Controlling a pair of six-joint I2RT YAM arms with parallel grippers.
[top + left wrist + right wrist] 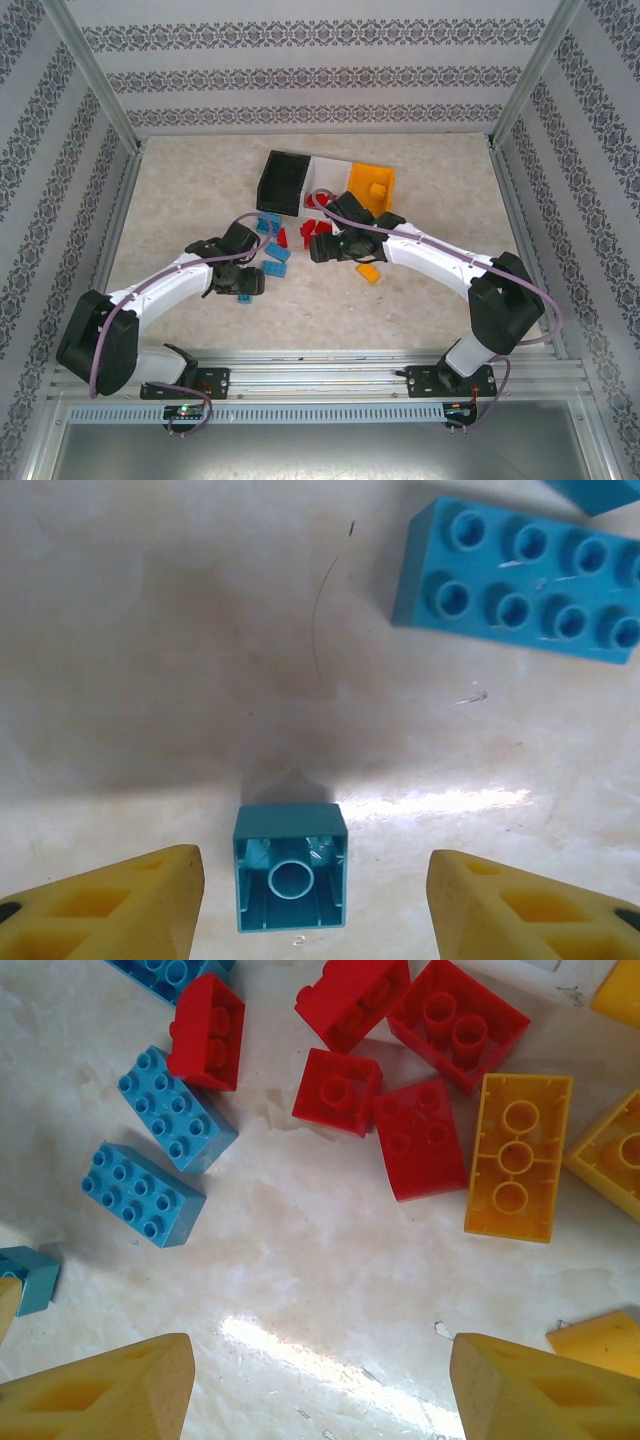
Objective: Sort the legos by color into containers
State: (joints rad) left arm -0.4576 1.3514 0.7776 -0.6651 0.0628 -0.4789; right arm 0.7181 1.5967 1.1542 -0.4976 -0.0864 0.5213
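A small blue lego lies tipped over on the table with its hollow underside facing the left wrist camera. It sits below the yellow fingers of my left gripper, which is open. A long blue lego lies farther off. My right gripper is open over bare tabletop. Ahead of it lie red legos, blue legos and an orange lego. The black, white and orange containers stand in a row at the back.
Both arms reach in toward the brick pile at mid-table, with my left gripper and right gripper close together. One orange brick lies apart under the right arm. Patterned walls close off the table's sides and back.
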